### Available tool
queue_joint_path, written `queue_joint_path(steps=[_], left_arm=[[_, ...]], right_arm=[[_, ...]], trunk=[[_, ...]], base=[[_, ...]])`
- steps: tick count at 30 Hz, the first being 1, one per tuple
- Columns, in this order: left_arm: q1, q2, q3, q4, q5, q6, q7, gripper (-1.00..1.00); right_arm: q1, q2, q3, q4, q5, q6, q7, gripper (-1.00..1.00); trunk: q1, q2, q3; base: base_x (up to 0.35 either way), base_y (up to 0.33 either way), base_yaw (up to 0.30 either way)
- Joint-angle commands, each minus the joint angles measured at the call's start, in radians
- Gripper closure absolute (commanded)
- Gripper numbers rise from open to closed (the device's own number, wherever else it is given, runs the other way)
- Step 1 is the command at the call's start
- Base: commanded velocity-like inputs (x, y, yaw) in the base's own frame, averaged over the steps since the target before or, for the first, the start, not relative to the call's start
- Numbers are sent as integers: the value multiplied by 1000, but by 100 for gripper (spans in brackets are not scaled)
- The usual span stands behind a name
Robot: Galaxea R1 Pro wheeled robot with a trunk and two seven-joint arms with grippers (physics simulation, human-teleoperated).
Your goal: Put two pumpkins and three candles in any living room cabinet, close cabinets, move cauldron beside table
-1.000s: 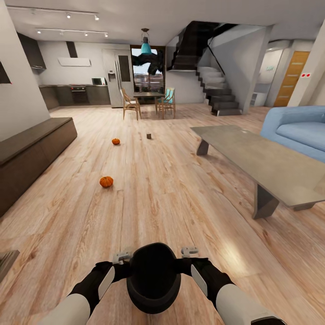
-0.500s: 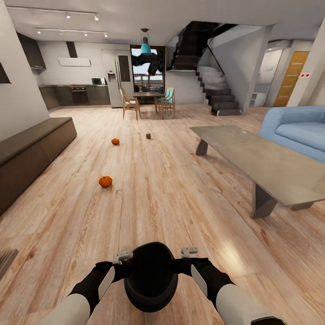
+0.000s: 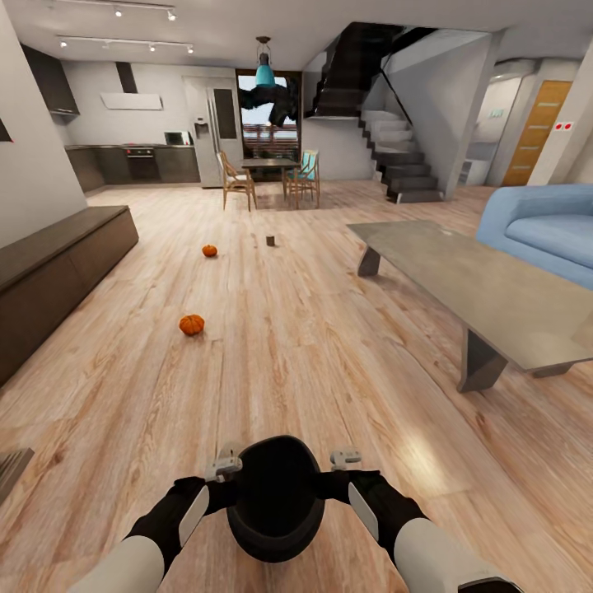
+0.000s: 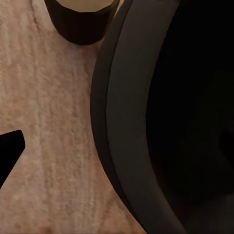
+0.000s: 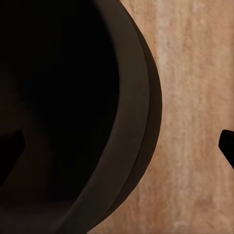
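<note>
Black cauldron [image 3: 276, 497]: standing between both forearms on the plank floor, not yet beside the grey table [image 3: 478, 292].
Pumpkins: near pumpkin [image 3: 191, 324] and far pumpkin [image 3: 209, 250] lie on the floor, unstowed.
Cabinet [image 3: 58, 268]: looks closed, along the left wall.
Candles: none recognisable.
Left gripper [image 3: 223, 466]: pressed to the cauldron's rim; finger spread, cannot tell.
Right gripper [image 3: 345, 457]: likewise.
Progress: early, by my judgement.

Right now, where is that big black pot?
In the head view the cauldron sits low and centre, between the robot's two arms, standing on the wood floor, well short of the grey coffee table at right.
</note>
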Motion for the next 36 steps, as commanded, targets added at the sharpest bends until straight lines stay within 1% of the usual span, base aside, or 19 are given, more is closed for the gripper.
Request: queue_joint_path(steps=[1,11,19,29,34,36], left_arm=[[0,-1,6,-2,7,6,1,-100],[0,-1,6,-2,8,6,1,-100],[0,-1,6,-2,8,6,1,-100],[0,-1,6,-2,8,6,1,-100],[0,-1,6,-2,8,6,1,-100],[0,-1,6,-2,8,6,1,-100]], right_arm=[[0,0,2,-2,-6,5,-1,-100],[0,0,2,-2,-6,3,-1,-100],[0,0,2,1,-7,-53,-2,-100],[0,0,2,3,-8,-67,-3,-100],[0,0,2,3,-8,-67,-4,-100],[0,0,2,3,-8,-67,-4,-100]], trunk=[[0,0,-1],[4,-3,-40],[4,-3,-40],[4,-3,-40],[7,-4,-59],[7,-4,-59]], base=[[0,0,0],[0,0,0],[0,0,0],[0,0,0],[0,0,0],[0,0,0]])
